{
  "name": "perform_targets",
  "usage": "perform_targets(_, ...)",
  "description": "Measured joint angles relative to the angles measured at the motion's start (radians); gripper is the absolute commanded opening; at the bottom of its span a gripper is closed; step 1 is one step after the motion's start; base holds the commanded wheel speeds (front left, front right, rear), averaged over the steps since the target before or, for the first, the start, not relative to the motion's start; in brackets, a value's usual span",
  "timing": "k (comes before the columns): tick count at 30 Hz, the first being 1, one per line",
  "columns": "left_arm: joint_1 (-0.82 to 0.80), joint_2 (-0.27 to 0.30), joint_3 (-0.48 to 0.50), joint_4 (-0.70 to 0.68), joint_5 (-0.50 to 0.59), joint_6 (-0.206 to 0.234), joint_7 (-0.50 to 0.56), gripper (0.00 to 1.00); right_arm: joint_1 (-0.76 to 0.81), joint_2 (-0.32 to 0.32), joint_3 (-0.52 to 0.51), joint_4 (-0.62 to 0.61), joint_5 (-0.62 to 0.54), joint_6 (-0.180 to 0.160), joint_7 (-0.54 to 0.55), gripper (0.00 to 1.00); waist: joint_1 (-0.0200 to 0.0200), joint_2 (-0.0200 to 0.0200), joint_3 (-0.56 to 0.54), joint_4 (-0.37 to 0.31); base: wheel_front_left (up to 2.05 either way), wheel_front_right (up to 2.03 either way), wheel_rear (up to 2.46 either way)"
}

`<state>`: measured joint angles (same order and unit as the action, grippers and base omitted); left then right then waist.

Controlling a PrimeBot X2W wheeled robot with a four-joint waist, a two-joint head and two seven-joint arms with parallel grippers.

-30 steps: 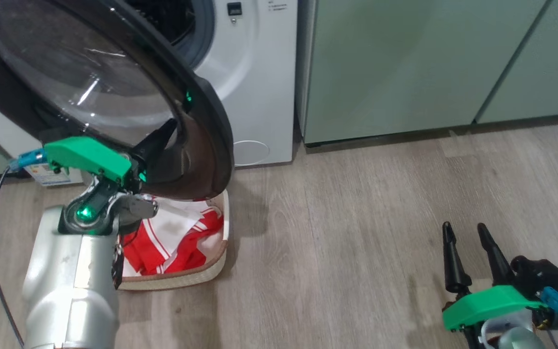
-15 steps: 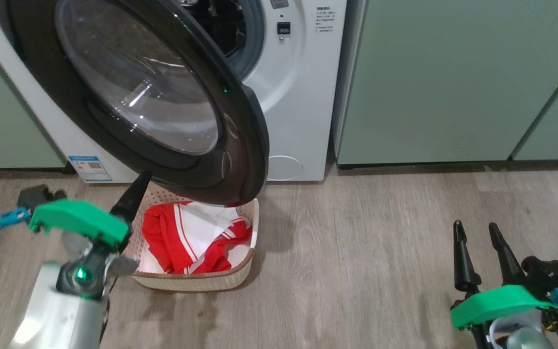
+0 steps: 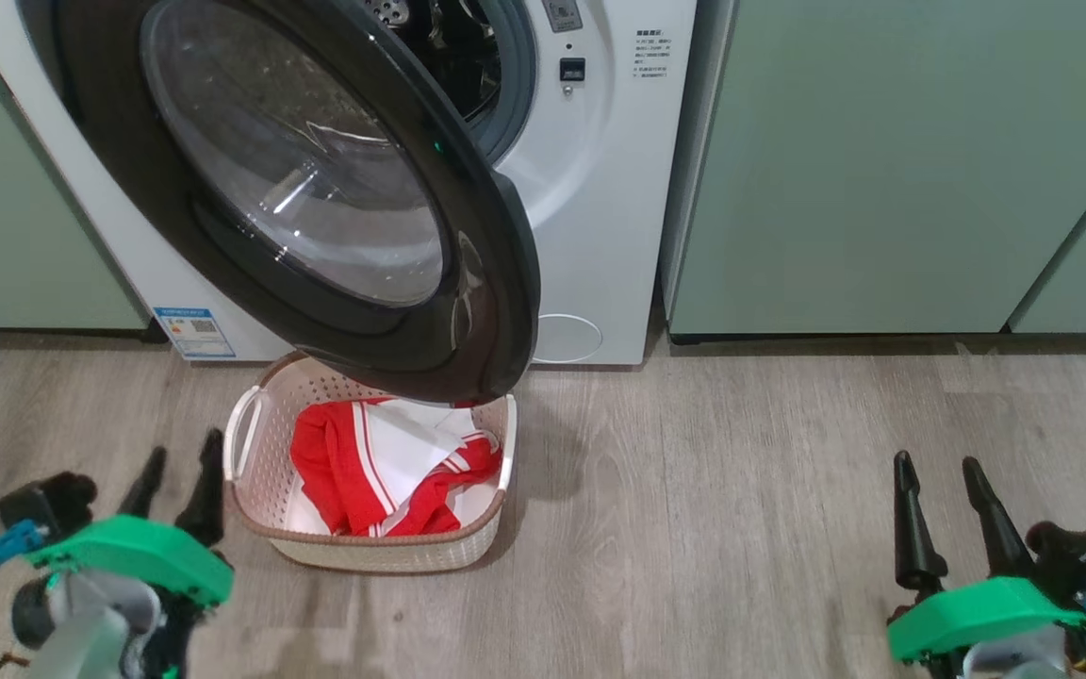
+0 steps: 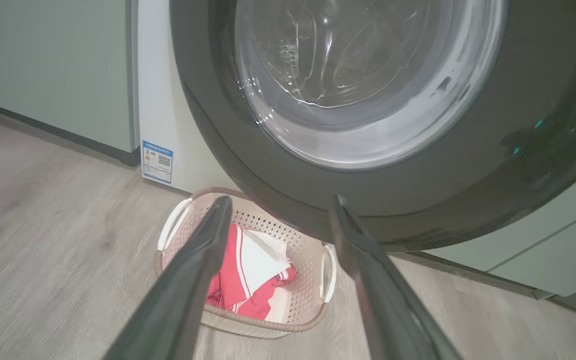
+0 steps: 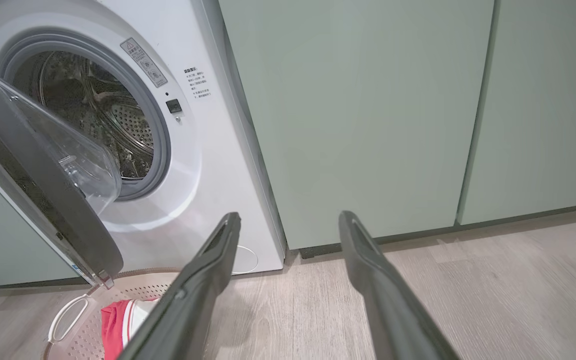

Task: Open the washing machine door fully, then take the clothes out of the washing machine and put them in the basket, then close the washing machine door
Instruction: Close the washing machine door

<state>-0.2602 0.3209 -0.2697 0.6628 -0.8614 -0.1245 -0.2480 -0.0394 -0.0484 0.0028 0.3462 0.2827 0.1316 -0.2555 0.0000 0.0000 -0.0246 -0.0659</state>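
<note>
Red fabric with white stripes: the clothes (image 3: 383, 471), crumpled in the basket (image 3: 392, 552), which is cream perforated plastic with rounded corners. The glossy black washing machine door (image 3: 496, 311) overhangs the basket's far rim. We note our left gripper (image 3: 185, 448) just beside the basket and our right gripper (image 3: 935, 460) well apart, both spread and empty over wood-grain floor (image 3: 741, 490).

The large round glossy black door (image 3: 317, 189) with its clear glass porthole runs off the head view's edge at eleven o'clock. It covers the twelve-o'clock rim of the cream perforated plastic basket (image 3: 383, 552) and the top of the bright red, white-striped garment (image 3: 354, 467). Print on the blue label sticker (image 3: 194, 332) is too small to read.
</note>
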Motion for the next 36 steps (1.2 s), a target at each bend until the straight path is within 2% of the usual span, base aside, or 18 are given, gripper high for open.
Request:
perform_targets(2,0.001,-0.006,0.063,-0.012,0.051,0.0,0.0,1.0,0.007,0.0,-0.004,-0.003,0.0,0.0,0.0,1.0,0.0,0.0,0.001,0.002,0.0,0.0,0.0)
perform_targets(6,0.016,-0.041,0.201,-0.097,0.24,0.0,-0.006,1.0,0.007,0.0,-0.003,-0.011,0.007,0.0,0.0,1.0,0.0,0.0,0.004,0.001,0.0,0.0,0.0)
perform_targets(9,0.065,-0.097,0.255,-0.144,0.336,-0.003,-0.007,1.0,0.008,0.0,0.0,-0.011,0.007,0.0,0.0,1.0,0.0,0.0,0.006,-0.002,0.0,0.0,0.0)
perform_targets(13,0.126,-0.133,0.295,-0.175,0.44,-0.007,-0.007,1.0,0.009,0.0,0.008,-0.011,0.007,0.0,0.0,1.0,0.0,0.0,0.006,-0.005,0.0,0.0,0.0)
perform_targets(20,0.139,-0.181,0.372,-0.196,0.543,-0.007,-0.007,1.0,0.009,0.0,0.019,-0.01,0.007,0.0,0.0,1.0,0.0,0.0,0.005,-0.011,0.0,0.0,0.0)
perform_targets(27,0.14,-0.191,0.393,-0.195,0.589,-0.007,-0.007,1.0,0.009,0.0,0.025,-0.007,0.009,0.0,0.0,1.0,0.0,0.0,0.006,-0.012,0.0,0.0,0.0)
perform_targets(28,0.14,-0.192,0.393,-0.195,0.59,-0.007,-0.007,1.0,0.009,0.0,0.027,-0.005,0.011,0.0,0.0,0.95,0.0,0.0,0.006,-0.012,0.0,0.0,0.0)
perform_targets(29,0.141,-0.192,0.393,-0.194,0.595,-0.007,-0.007,1.0,0.009,0.001,0.026,-0.004,0.013,0.0,0.0,0.2,0.0,0.0,0.006,-0.012,0.0,0.0,0.0)
perform_targets(30,0.141,-0.193,0.393,-0.193,0.6,-0.007,-0.007,1.0,0.009,0.002,0.021,-0.005,0.018,0.0,0.0,0.0,0.0,0.0,0.006,-0.012,0.0,0.0,0.0)
perform_targets(36,0.155,-0.197,0.395,-0.19,0.615,-0.007,-0.007,1.0,-0.004,0.002,-0.034,-0.049,0.053,0.0,0.0,0.0,0.0,0.0,0.007,-0.012,0.0,0.0,0.0)
